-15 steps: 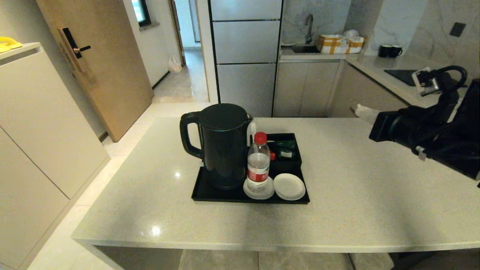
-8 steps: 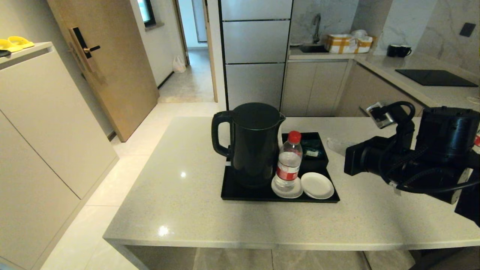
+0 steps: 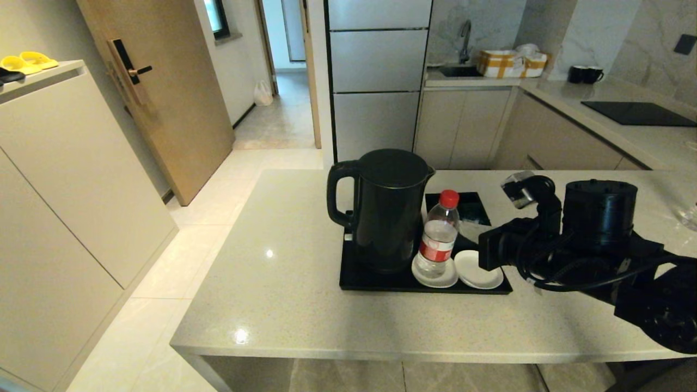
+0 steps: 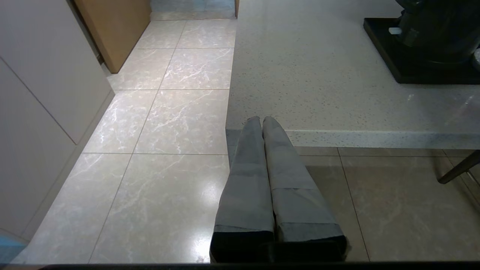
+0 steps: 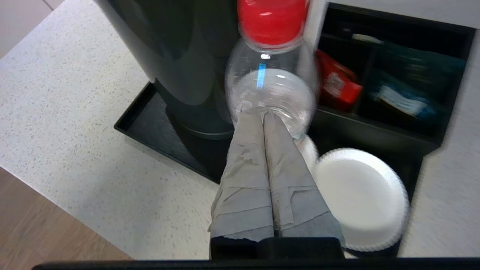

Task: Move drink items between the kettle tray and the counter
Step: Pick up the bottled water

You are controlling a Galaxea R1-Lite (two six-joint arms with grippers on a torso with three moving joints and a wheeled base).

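I'm looking down at the big speckled beige worktop [image 3: 305, 283], and the black kettle tray [image 3: 370, 282] sits on it, towards its right half. On the tray's left part stands the black kettle [image 3: 389, 209], upright, handle facing left. Behind the right part of the tray is the black sachet box [image 5: 393, 71], with a red sachet [image 5: 337, 84] in one compartment and a green one [image 5: 403, 97] in the next. My right arm reaches in from the right, above the worktop, and its right claw [image 5: 262, 114] is clenched, fingers pressed together, gripping nothing, tips aimed at the shoulder of the water bottle [image 3: 437, 239]. I can't tell whether they touch it. That bottle stands upright on a white saucer [image 3: 434, 275] on the tray, just right of the kettle. A second white saucer [image 3: 479, 270] lies beside it. My left claw [image 4: 261, 122] hangs clenched beyond the worktop's near left corner, above the floor tiles [image 4: 157, 123].
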